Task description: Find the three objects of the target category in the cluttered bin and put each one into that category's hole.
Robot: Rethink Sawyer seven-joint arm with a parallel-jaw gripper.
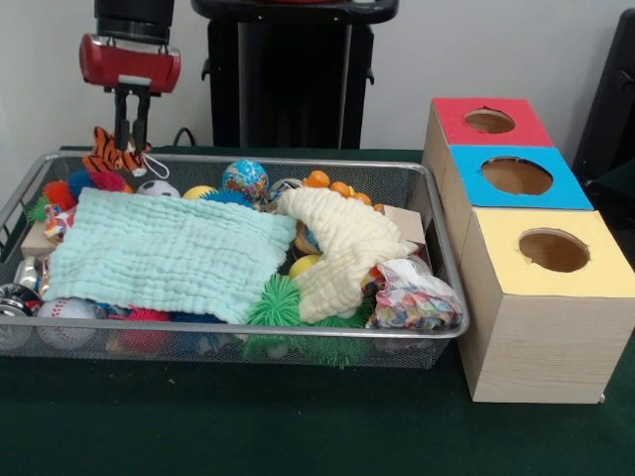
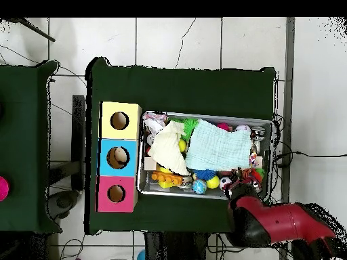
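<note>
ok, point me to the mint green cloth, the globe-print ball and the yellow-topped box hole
mint green waffle-weave cloth (image 1: 169,253): front view, middle of the spread fabric.
blue globe-print ball (image 1: 244,178): front view, centre of its visible face.
yellow-topped wooden box (image 1: 585,276): front view, bare yellow top beside the round hole.

We see red wrist block (image 1: 130,62) with rounded edges, black cylinder (image 1: 134,18) on top. Two thin dark fingers (image 1: 122,117) hang under it. From overhead we get bulky red arm (image 2: 281,222), black trim, black joint.
</note>
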